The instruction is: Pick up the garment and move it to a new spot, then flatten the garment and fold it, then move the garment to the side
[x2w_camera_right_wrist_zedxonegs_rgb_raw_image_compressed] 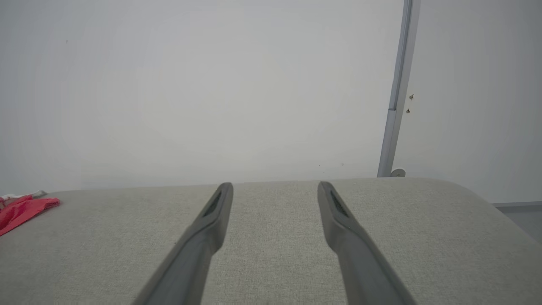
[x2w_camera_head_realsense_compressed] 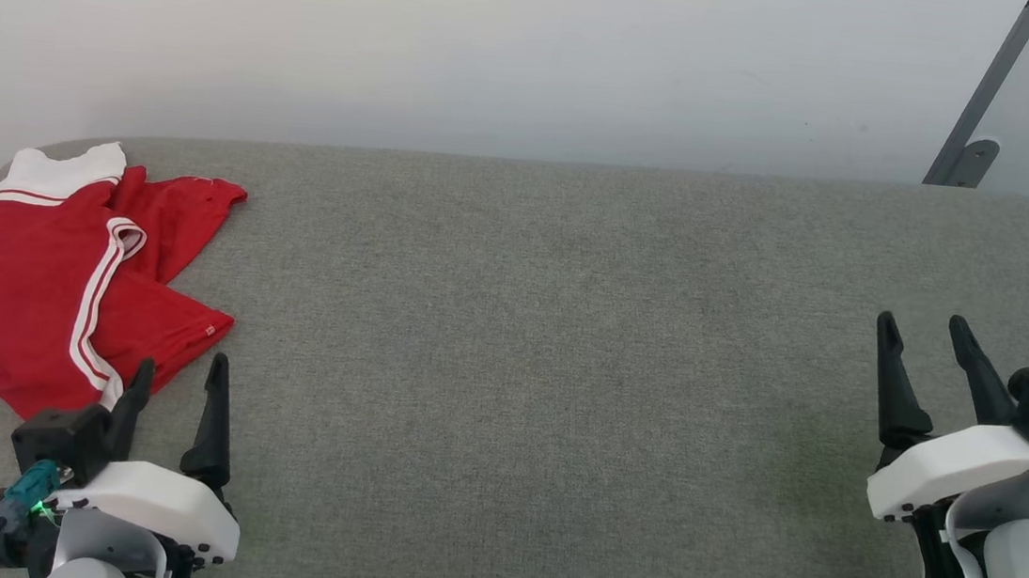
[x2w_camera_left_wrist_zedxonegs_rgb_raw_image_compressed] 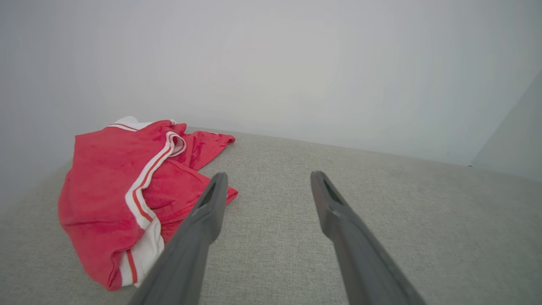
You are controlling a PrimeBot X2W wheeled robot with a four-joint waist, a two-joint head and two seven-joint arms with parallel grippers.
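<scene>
Beside the left tool (x2w_camera_head_realsense_compressed: 183,363), rumpled garment (x2w_camera_head_realsense_compressed: 52,282)

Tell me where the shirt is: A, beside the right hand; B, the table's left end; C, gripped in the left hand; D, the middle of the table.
B: the shirt lies crumpled at the left end of the table, just ahead of the open left hand.

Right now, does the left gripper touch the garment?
No: the left gripper overlaps the garment in head and left wrist views, but is held well above it.
</scene>
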